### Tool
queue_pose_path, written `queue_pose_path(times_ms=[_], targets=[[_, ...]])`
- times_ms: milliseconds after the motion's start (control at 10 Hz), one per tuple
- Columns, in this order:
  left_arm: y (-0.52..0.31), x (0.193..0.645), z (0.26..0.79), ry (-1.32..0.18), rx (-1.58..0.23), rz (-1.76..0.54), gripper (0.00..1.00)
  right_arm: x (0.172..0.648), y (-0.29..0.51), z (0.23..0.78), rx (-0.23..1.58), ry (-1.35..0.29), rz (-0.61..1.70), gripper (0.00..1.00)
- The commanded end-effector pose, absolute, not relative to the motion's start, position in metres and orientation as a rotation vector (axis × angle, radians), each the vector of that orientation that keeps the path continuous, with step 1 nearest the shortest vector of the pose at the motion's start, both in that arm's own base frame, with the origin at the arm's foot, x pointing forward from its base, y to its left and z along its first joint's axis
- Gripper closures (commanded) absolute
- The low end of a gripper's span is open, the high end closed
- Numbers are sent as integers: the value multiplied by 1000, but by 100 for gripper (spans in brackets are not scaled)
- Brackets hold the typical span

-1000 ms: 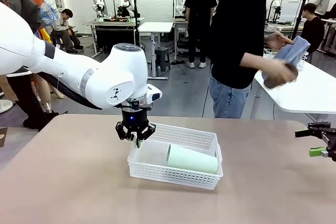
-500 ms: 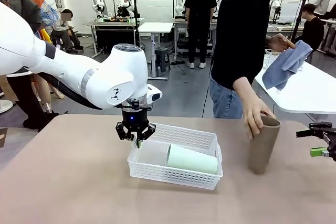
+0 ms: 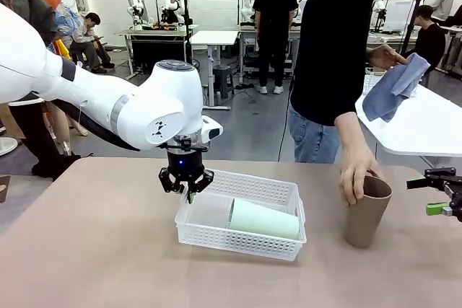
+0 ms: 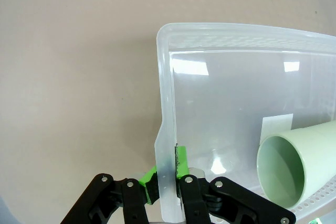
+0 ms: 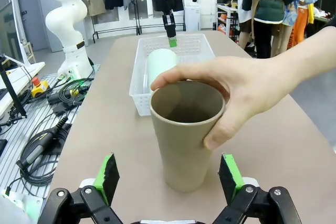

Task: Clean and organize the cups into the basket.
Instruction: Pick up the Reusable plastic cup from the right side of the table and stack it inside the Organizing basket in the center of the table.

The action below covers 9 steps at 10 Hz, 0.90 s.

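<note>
Left gripper (image 4: 167, 167) pinches basket (image 3: 268, 187) rim — right gripper (image 5: 169, 176) gapes at brown cup (image 5: 184, 142); wait till hand (image 5: 233, 87) lets go, then close squarely

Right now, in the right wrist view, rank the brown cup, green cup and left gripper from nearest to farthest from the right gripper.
1. Brown cup, upright just ahead of the right gripper, a hand on its rim.
2. Green cup, lying in the basket.
3. Left gripper, at the basket's far end.
</note>
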<state>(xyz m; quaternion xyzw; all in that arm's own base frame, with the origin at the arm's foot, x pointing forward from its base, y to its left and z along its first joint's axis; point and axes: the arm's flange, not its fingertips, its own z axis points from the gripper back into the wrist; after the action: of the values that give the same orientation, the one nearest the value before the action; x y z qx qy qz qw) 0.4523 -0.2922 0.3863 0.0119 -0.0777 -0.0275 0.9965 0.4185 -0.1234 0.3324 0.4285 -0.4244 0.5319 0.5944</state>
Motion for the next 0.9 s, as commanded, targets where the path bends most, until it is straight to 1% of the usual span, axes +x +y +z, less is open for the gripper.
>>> queue_pose_path(times_ms=[0, 500, 600, 700, 800], targets=[[-293, 452, 387, -156, 25, -56, 100, 418, -122, 334, 986, -978, 1227, 0], [-293, 452, 387, -156, 25, -56, 100, 418, -124, 332, 994, -987, 1234, 0], [-293, 452, 387, -156, 25, -56, 100, 434, -103, 316, 1002, -936, 1211, 0], [-293, 452, 387, -156, 25, -56, 100, 447, -82, 303, 997, -929, 1211, 0], [-293, 452, 387, -156, 25, -56, 100, 449, -74, 290, 992, -890, 1242, 0]])
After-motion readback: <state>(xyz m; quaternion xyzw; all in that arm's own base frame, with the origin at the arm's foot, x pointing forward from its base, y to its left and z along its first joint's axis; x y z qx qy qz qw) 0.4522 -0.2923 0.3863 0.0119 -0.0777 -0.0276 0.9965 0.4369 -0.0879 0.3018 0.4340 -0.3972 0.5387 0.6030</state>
